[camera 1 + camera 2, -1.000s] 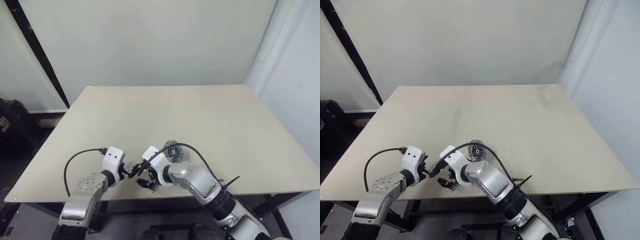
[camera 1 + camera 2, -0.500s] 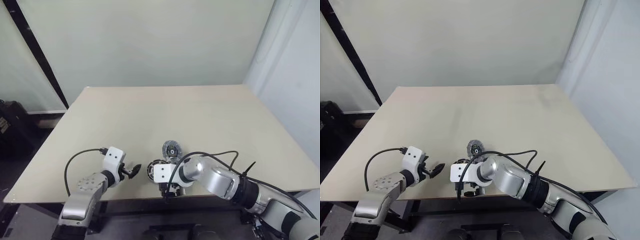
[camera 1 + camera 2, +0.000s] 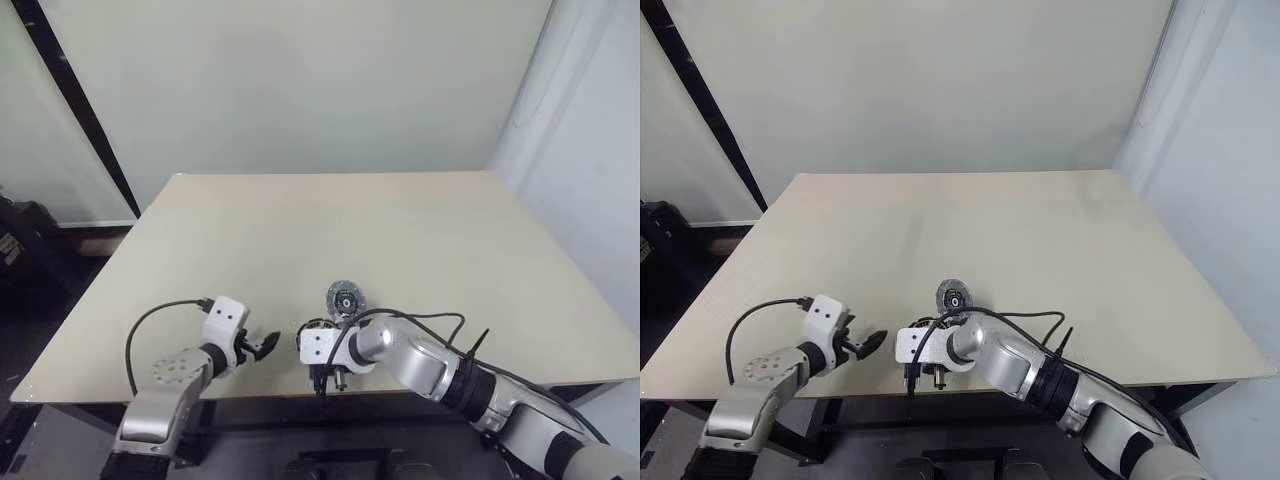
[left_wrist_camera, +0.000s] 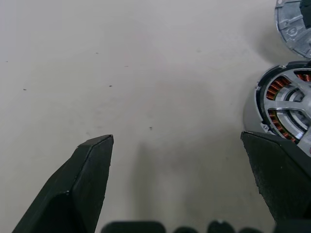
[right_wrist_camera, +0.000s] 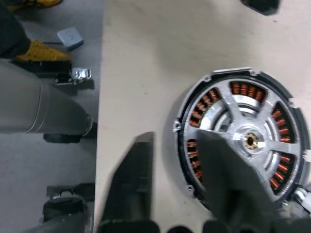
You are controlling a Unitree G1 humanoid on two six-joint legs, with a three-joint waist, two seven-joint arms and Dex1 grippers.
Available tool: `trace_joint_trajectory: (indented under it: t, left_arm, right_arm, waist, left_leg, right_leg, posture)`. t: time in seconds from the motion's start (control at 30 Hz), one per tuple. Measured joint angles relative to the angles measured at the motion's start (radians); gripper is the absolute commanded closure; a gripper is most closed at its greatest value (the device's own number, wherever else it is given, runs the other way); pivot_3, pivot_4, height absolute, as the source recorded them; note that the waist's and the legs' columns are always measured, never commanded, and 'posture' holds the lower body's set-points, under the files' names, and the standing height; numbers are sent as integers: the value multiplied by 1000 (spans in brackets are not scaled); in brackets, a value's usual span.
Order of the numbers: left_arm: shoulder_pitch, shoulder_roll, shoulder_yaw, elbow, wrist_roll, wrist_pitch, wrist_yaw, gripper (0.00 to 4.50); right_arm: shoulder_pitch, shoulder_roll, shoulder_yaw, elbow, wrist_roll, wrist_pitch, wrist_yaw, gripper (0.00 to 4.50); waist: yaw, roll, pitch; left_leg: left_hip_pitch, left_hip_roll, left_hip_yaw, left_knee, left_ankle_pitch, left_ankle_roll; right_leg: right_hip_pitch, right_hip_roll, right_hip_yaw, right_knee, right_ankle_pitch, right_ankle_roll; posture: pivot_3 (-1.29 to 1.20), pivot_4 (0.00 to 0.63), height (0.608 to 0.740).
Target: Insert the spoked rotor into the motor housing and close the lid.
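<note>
Now, right tool (image 5: 180,184) apparently pinching motor housing (image 5: 238,145) rim, left tool (image 4: 182,182) spread apart beside it

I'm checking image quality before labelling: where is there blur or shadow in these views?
Right wrist view: the right gripper's fingers are smeared by blur, while the motor housing is fairly sharp. Left wrist view: a soft shadow lies on the table between the left gripper's fingers, which are crisp.
</note>
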Motion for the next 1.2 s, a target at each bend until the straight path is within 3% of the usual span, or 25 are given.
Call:
trace_joint_trajectory:
  t: [0.07,0.47,0.83,0.93,1.2]
  left_arm:
    - [0,1,1,0,0,1,0,0]
    - [-1,1,1,0,2,1,0,0]
    - [0,-4,1,0,2,1,1,0]
    - [0,-4,1,0,4,1,2,0]
    - [0,-4,4,0,4,1,2,0]
  right_arm:
    - [5,4,-5,-1,-5,-10,9,4470]
    - [93,128,-130,22,-1,78,-55,4470]
    - [176,366,-315,78,93,269,-207,4470]
    - [174,354,-319,78,96,263,-222,3841]
    - [140,202,-200,-36,43,162,-187,975]
  waist:
    - [0,0,0]
    - [0,0,0]
    - [0,0,0]
    - [0,0,0]
    - [-1,0,0]
  left_leg:
    - [1,0,0,0,0,0]
    - [0,0,1,5,0,0]
    - [1,1,1,5,0,-1]
    - [1,1,0,6,0,-1]
    - [0,0,1,6,0,-1]
  right_leg:
    - [0,0,0,0,0,0]
    - [-1,0,-1,9,0,-1]
    - [-2,1,-1,10,0,-1]
    - [-2,-1,-1,10,0,-1]
    - [-2,0,-1,10,0,-1]
  posture:
    - [0,0,740]
    - [0,0,740]
    - [0,0,740]
    - [0,0,740]
    - [0,0,740]
